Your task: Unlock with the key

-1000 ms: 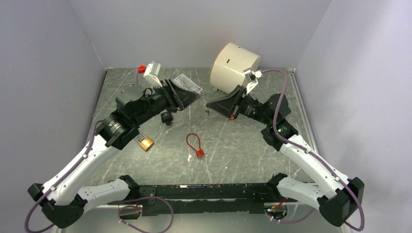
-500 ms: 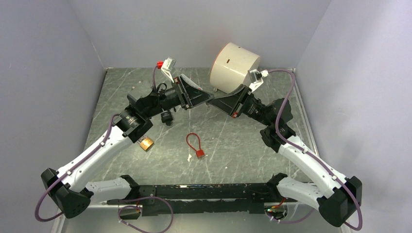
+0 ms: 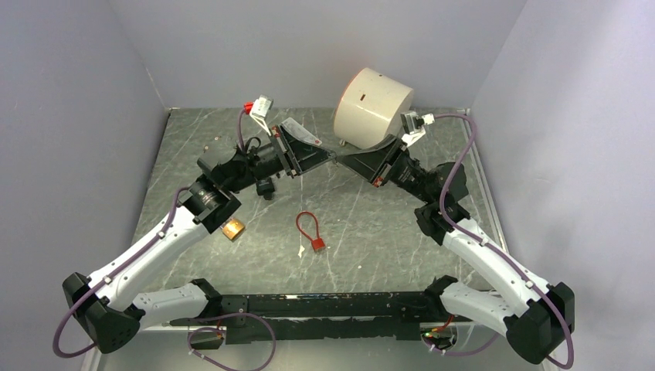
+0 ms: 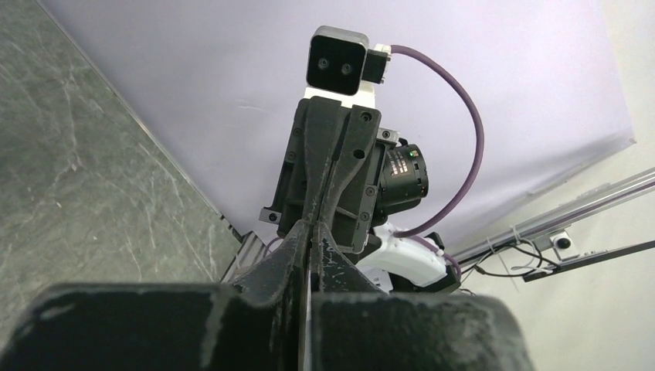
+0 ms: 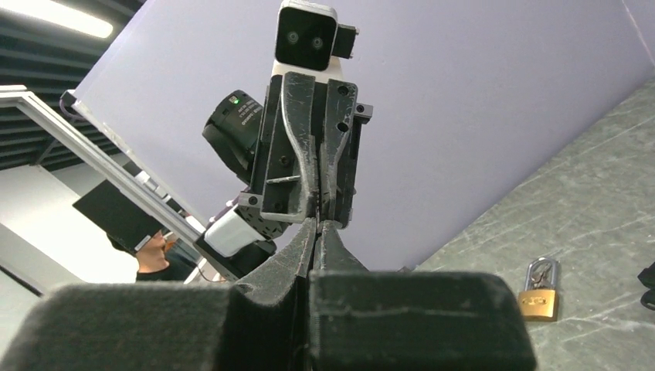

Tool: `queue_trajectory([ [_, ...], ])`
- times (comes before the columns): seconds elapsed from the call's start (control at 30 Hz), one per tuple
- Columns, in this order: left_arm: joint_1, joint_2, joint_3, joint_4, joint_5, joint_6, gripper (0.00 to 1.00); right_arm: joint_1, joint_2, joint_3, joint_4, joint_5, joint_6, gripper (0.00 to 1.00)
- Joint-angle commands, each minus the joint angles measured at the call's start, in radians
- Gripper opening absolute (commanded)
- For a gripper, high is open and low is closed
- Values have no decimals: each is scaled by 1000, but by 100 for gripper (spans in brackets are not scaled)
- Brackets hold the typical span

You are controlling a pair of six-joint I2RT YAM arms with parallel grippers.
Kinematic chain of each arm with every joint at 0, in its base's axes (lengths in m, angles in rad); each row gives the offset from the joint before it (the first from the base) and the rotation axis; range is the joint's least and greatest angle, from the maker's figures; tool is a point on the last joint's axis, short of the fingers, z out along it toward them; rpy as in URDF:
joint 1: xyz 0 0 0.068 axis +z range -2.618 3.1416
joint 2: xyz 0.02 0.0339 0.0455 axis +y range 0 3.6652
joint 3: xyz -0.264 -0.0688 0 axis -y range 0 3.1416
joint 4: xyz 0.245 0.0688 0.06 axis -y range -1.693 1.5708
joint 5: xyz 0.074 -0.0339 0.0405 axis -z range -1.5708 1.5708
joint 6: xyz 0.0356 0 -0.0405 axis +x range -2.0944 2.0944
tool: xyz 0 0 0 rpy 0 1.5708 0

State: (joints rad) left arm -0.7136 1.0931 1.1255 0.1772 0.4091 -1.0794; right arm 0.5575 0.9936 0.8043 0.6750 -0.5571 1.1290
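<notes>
Ok, top view: left gripper [image 3: 330, 157] and right gripper [image 3: 345, 158] are both up off the table [image 3: 386, 232], pointed at each other, tips touching or as good as. Both jaw pairs are narrow, fingers pressed together. Can't tell if a key is pinched where they meet; too small to see. Brass padlock [image 3: 232, 229] lies on the table, back toward the bases and well left of the left gripper's tips, just beside that arm's forearm joint. Red cable lock [image 3: 309, 229] with a small white tag lies on the table nearly under the meeting tips, on the base side. Small black object [image 3: 265, 188] sits below the left wrist. White drum [image 3: 373, 107] stands just behind the right gripper. Left wrist view: own fingers closed to a thin slit, right gripper head-on just past the tips, its fingers together too. Right wrist view: mirror of that, own fingers closed, left gripper nose-to-nose. The padlock [image 5: 538, 301] is low and right of the tips, on the table, apart from both grippers.
</notes>
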Motion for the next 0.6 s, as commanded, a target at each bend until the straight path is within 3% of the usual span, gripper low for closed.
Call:
queue_trajectory([
  [0.0,-3,-1,30,86,8,-3,3,-6,-6,-4,56,-5,7,0],
  [0.1,-3,-12,28,92,8,39,3,-7,-7,11,29,-26,-13,4],
  [0.17,-3,-24,25,87,5,75,3,-8,-14,26,-1,-43,-37,30],
  [0.23,-4,-31,24,86,19,126,3,-8,-19,38,0,-67,-56,40],
  [0.37,-3,-15,44,88,118,209,3,-9,-21,48,32,-109,-52,39],
  [0.57,-3,40,112,70,275,254,3,-8,-50,74,-49,-114,-147,38],
])
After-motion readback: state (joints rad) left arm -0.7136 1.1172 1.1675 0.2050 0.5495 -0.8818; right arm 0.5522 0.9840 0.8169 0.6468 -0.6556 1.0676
